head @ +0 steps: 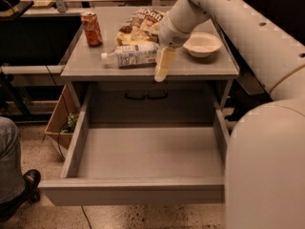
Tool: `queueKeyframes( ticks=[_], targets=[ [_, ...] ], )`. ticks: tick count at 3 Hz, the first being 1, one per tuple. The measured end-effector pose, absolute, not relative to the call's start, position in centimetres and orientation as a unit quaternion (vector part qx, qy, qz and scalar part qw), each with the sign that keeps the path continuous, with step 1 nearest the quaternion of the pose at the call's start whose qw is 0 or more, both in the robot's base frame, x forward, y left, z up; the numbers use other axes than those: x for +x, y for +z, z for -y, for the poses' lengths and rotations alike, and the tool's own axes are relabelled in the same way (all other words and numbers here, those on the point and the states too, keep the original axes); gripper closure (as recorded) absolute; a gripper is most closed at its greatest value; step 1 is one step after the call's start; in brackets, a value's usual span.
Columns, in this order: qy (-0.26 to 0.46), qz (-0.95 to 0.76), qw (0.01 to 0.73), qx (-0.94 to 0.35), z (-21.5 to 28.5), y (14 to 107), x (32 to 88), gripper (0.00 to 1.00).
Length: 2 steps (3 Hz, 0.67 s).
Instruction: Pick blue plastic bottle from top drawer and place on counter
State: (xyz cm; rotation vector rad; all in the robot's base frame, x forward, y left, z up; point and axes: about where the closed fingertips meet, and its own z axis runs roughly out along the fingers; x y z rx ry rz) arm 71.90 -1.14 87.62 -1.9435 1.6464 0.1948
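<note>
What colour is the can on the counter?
The can is red, camera view; the gripper hangs beside the blue plastic bottle.

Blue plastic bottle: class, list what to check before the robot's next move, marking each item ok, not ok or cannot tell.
1. The bottle lies on its side on the counter: ok.
2. The bottle is out of the top drawer: ok.
3. The gripper, beside the bottle's base above the counter's front edge, is free of it: cannot tell.
4. The can and bowl stand apart from the bottle: ok.
</note>
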Motion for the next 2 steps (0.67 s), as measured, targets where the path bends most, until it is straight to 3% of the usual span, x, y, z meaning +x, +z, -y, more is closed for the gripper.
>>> queueKeyframes(
  ticks=[1,2],
  targets=[
    [0.077,-0.612,0.339,-0.71,5.5,90.4,68.9,0.0],
    [0.043,-0.625,0.397,-0.67,13.4,94.1,65.8,0.0]
  ],
)
